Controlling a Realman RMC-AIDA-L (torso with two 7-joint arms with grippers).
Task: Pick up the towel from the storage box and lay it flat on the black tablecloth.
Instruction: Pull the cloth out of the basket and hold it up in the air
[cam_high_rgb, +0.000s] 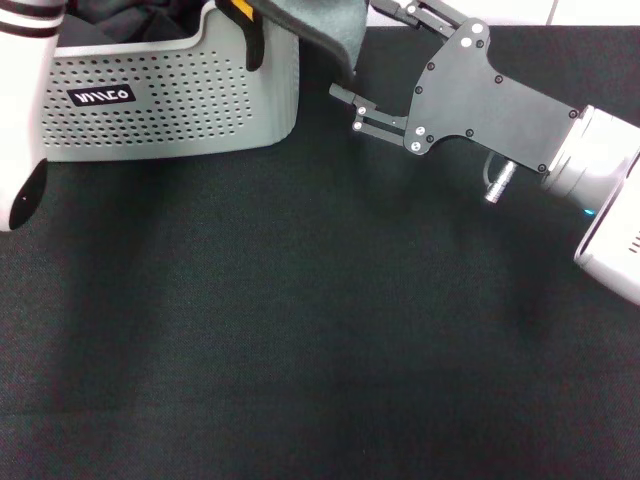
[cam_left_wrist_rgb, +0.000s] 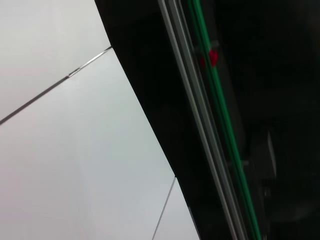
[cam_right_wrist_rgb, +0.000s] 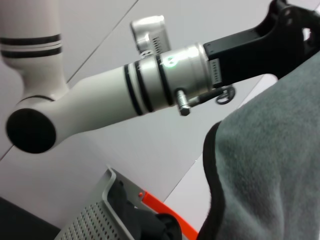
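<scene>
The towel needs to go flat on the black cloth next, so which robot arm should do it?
The right arm, probably. Its gripper is at the towel, which hangs over the storage box beside the bare black tablecloth. The left arm is farther away, at the box's other end.

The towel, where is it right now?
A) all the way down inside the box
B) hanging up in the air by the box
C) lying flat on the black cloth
B: the towel hangs with its grey side showing, above the edge of the storage box, beside the right end effector, and nothing yellow or grey lies on the black tablecloth.
</scene>
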